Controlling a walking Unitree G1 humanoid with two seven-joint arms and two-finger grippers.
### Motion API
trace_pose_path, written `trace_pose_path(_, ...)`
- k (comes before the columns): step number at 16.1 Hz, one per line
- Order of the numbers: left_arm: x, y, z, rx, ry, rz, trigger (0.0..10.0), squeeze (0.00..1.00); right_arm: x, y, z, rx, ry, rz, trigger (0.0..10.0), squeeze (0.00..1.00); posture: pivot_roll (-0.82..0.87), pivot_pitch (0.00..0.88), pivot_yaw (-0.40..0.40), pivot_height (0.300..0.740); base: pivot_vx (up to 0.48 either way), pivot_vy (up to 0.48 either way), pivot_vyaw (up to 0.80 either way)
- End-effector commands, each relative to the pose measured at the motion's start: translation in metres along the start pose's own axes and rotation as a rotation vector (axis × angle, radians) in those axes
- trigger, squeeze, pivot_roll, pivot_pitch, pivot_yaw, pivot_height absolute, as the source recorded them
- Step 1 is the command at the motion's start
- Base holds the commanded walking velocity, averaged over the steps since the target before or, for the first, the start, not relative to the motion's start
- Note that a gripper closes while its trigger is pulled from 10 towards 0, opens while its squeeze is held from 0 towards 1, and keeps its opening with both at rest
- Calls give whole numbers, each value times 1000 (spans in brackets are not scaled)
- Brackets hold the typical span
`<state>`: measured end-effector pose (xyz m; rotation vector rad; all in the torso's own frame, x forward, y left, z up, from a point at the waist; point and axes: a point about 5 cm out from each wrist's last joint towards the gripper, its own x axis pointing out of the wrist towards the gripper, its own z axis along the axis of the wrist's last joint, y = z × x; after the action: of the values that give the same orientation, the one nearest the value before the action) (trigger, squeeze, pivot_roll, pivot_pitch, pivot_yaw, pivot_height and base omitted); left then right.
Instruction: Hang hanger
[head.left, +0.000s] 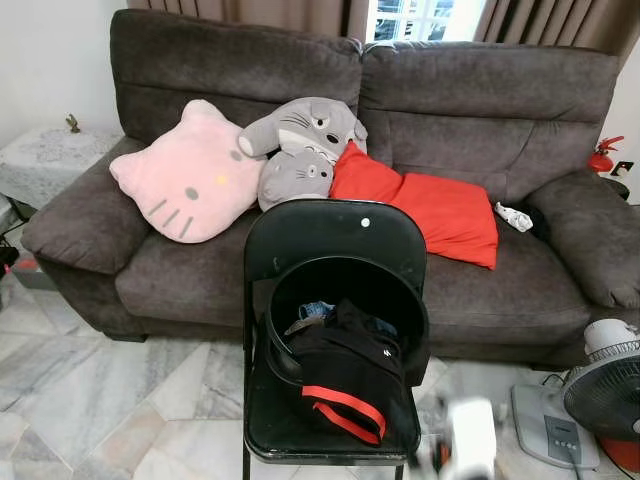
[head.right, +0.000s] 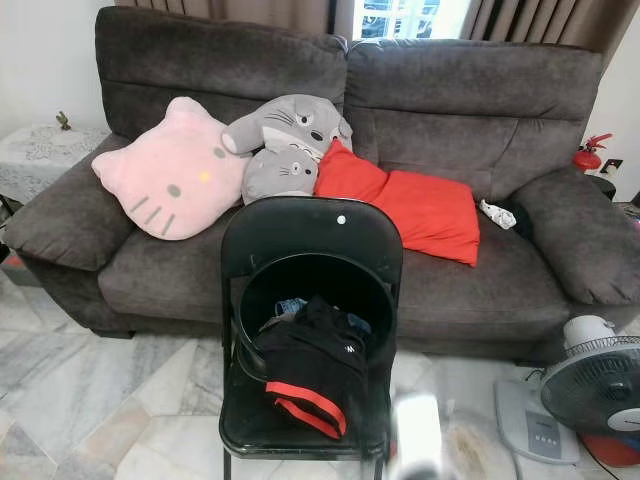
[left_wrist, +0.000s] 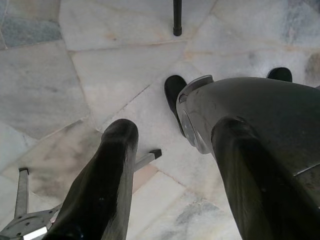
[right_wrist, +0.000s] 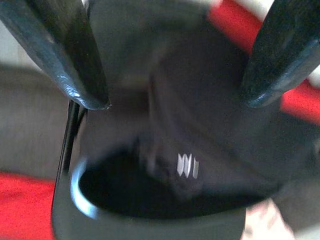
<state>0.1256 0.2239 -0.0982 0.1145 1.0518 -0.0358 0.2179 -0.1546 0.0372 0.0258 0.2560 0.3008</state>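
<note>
Sitting on a black folding chair (head.left: 335, 240) before a brown sofa (head.left: 480, 110), a black bucket (head.left: 345, 300) is holding dark clothing with red trim (head.left: 345, 385) draped over its near rim; no hanger is making itself out among the folds, and what lies beneath the cloth is being hidden. Hovering in front of that bucket and to its right, the right gripper (right_wrist: 175, 100) is showing both fingers spread with nothing between them, appearing as a pale blur at the head view's lower edge. Hanging over marble floor (left_wrist: 100, 75), the left gripper (left_wrist: 175, 175) is likewise spread and unloaded, while a fan (head.left: 605, 395) is crowding the chair's right side.
</note>
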Motion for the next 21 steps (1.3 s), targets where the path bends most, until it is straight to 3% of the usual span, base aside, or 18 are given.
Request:
trace_pose_path(1,0,-8,-7,8,32,-30,10000,0,1,4,-9,29,32,-1,10000,0,-145,27,-41,740,0,0,0)
trace_pose_path(4,0,-9,-6,3,29,-27,10000,0,15,8,-15,54,48,-8,10000,0,-132,39,-39,740,0,0,0)
trace_pose_path(6,0,-8,-5,-1,28,-21,10000,0,8,16,-11,77,19,85,10000,0,-135,52,-36,740,0,0,0)
trace_pose_path(10,1,-8,-4,3,25,-24,10000,0,-12,12,-4,69,6,218,10000,0,-147,65,-35,740,0,0,0)
trace_pose_path(12,1,-8,-4,3,24,-23,10000,0,-23,17,5,70,20,327,10000,0,-157,68,-34,740,0,0,0)
trace_pose_path(13,1,-8,-4,6,25,-25,10000,0,-24,13,-4,-19,95,334,10000,0,-161,67,-34,740,0,0,0)
trace_pose_path(16,1,-8,-3,5,25,-27,10000,0,-9,5,-21,-102,182,224,10000,0,-147,62,-38,740,0,0,0)
trace_pose_path(21,1,-9,-3,7,25,-28,10000,0,1,17,-37,-44,229,268,10000,0,-140,46,-30,740,0,0,0)
